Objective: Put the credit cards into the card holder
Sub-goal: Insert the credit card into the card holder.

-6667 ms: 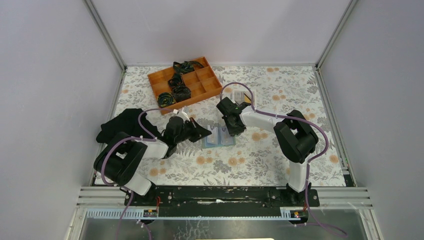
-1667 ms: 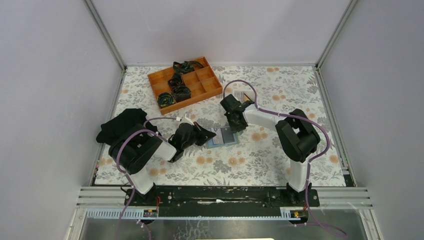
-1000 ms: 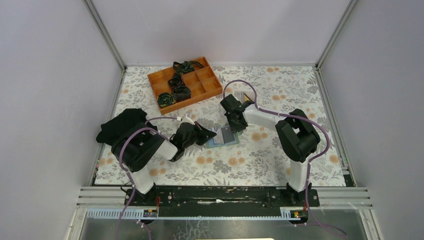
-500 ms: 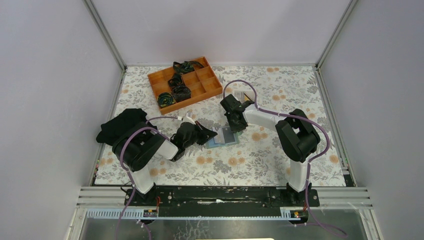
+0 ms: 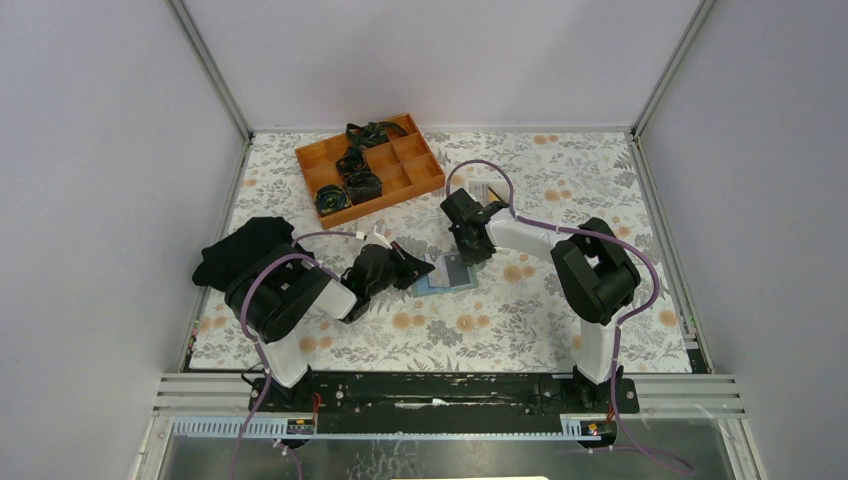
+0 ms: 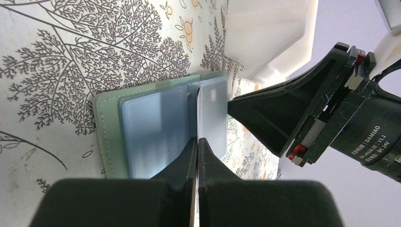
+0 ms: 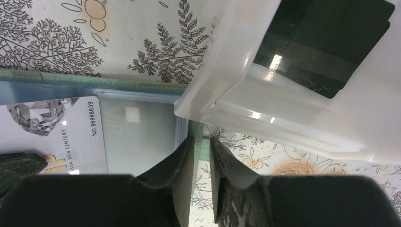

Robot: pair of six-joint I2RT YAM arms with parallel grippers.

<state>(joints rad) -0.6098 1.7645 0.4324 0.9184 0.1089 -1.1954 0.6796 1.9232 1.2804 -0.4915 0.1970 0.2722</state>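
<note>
Hardly anything has shifted this past second: the left hand [image 6: 196, 140] stays clenched on a silver card [image 6: 211, 111], edge-down over the open card holder [image 6: 142, 125] at the middle of the table [image 5: 520, 320]. The right hand [image 7: 201, 142], at the holder's 1 o'clock, pinches its green edge.

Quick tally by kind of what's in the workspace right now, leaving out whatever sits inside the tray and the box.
card holder: 1
card, pinched in the left gripper: 1
white tray: 1
orange compartment box: 1
black cloth: 1
Total: 5
</note>
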